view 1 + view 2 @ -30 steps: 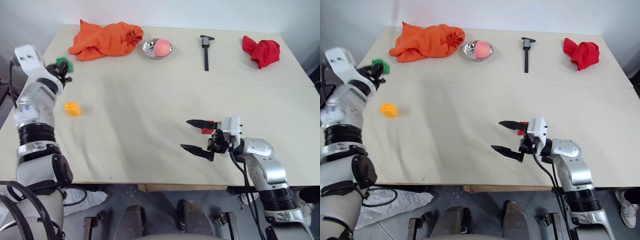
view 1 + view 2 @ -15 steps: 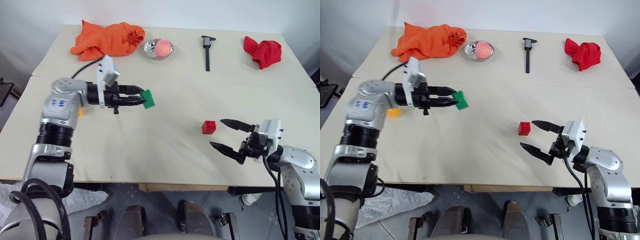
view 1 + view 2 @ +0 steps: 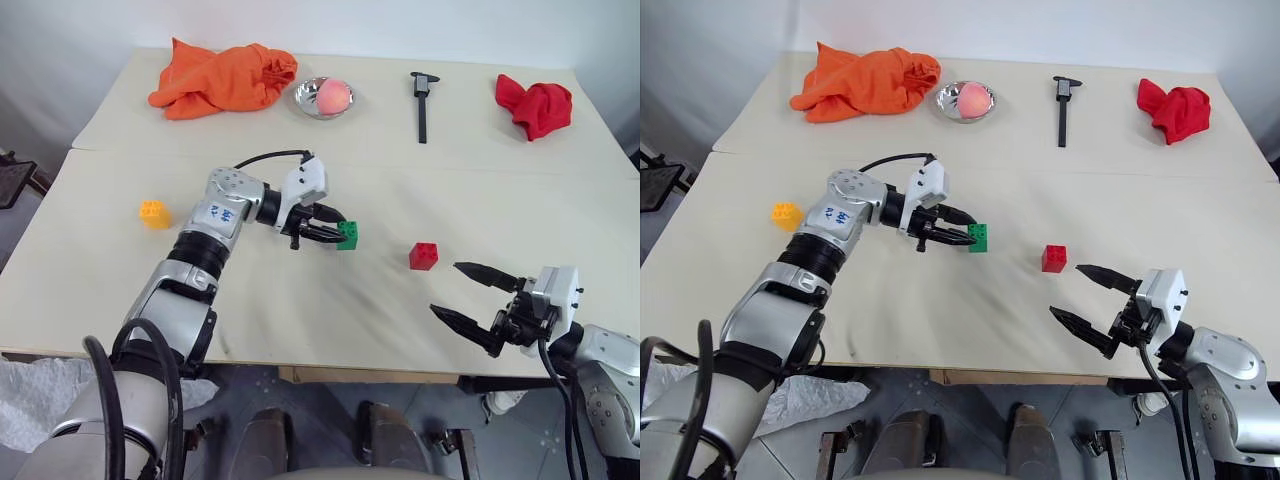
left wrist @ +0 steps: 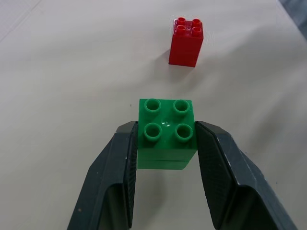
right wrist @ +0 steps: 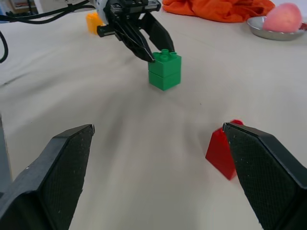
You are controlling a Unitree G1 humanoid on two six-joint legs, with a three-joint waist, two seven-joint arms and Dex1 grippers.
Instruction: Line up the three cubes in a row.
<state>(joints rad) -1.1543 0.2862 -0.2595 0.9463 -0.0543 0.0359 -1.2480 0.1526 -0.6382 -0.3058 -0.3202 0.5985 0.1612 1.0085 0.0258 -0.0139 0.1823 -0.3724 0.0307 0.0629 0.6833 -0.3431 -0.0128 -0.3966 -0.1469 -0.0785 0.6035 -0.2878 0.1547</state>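
My left gripper point(image 3: 338, 233) is shut on the green cube point(image 3: 348, 235), its fingers point(image 4: 122, 163) clamping the two sides, studs up. The cube is down at the table surface near the middle. The red cube point(image 3: 423, 256) stands on the table a short way to its right, apart from it. The yellow-orange cube point(image 3: 153, 213) lies far off at the left. My right gripper point(image 3: 446, 287) hovers open near the front right edge, pointing toward the red cube point(image 5: 221, 153), with nothing between its fingers.
Along the far edge of the beige table point(image 3: 300, 310) lie an orange cloth point(image 3: 222, 75), a metal bowl point(image 3: 310, 97) holding a peach, a black caliper point(image 3: 422, 95) and a red cloth point(image 3: 535, 103).
My left gripper carried the green cube from the far left, rightward and down, to beside the red cube. The open right gripper drew back from the red cube toward the front right.
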